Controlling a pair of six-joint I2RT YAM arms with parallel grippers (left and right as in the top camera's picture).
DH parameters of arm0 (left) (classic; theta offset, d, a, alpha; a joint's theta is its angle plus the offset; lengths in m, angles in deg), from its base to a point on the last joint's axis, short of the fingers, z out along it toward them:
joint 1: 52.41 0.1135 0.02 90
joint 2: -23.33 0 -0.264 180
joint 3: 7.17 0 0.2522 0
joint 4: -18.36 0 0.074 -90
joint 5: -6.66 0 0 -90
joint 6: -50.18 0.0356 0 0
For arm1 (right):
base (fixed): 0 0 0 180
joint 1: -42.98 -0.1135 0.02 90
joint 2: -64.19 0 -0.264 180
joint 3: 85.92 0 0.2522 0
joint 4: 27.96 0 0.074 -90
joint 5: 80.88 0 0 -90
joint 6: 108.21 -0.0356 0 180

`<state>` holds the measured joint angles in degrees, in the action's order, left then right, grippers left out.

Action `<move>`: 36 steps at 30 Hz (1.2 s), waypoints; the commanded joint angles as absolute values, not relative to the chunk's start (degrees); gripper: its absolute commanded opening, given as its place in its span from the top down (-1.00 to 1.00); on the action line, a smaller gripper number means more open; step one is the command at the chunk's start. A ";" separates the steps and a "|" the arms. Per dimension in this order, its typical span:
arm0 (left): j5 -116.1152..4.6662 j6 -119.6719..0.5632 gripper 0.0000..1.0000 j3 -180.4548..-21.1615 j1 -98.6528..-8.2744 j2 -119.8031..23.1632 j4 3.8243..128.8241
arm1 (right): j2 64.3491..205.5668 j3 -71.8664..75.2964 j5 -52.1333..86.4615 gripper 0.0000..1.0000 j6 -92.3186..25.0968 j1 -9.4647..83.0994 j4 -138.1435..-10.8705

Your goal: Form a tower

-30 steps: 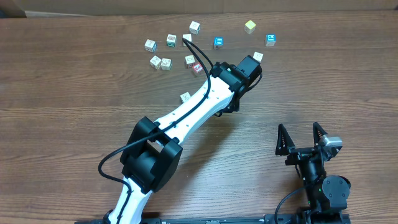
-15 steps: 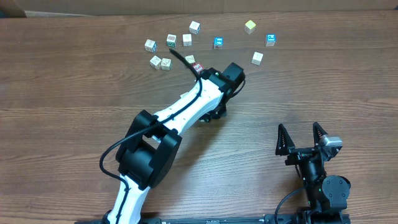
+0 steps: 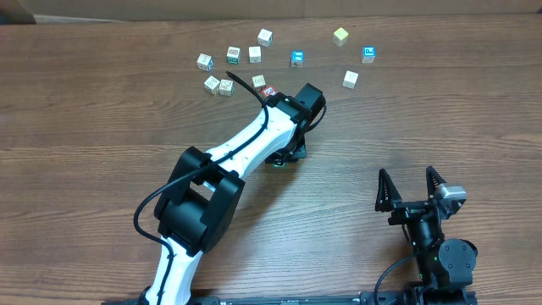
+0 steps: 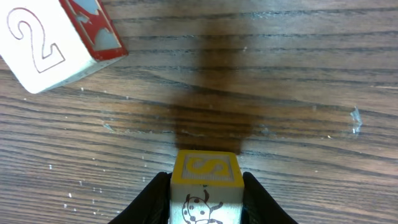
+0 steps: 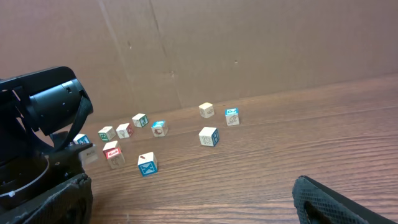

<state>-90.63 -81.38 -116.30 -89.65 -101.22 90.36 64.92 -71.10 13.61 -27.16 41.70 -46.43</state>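
Note:
My left gripper [image 4: 206, 182] is shut on a pale wooden cube [image 4: 206, 186] with a yellow "S" face and a ladybug drawing. Its black fingers [image 4: 158, 194] press both sides of the cube, and its shadow falls on bare wood just beyond. From overhead the left gripper [image 3: 284, 151] is mostly hidden under its own wrist, near the table's middle. No tower is in view. A cube marked "2" with a red face [image 4: 50, 43] lies at the upper left. My right gripper [image 3: 412, 188] stands open and empty at the near right.
Several loose cubes are scattered at the back: a red-faced one [image 3: 268, 91], a blue one [image 3: 297, 58], a yellow one [image 3: 340, 36], a teal one [image 3: 368, 54] and a pale one [image 3: 351, 79]. A cardboard wall [image 5: 249, 43] rises behind the table.
My left arm has swung left and toward the near side with the cube still in its grip. It now covers a loose cube that lay beside it. The right arm has not moved.

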 commanded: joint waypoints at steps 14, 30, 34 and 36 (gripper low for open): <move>-89.87 -80.77 0.18 -115.89 -89.49 -101.07 90.18 | 64.35 -71.69 13.28 -1.00 -26.68 41.33 -46.17; -89.67 -81.31 0.29 -115.89 -89.56 -101.07 91.51 | 64.35 -71.69 13.28 -1.00 -26.68 41.33 -46.17; -89.69 -83.63 0.32 -115.89 -89.54 -101.07 91.80 | 64.35 -71.69 13.28 -1.00 -26.68 41.33 -46.17; -89.69 -83.78 0.38 -115.89 -89.56 -101.07 91.80 | 64.35 -71.69 13.28 -1.00 -26.68 41.33 -46.17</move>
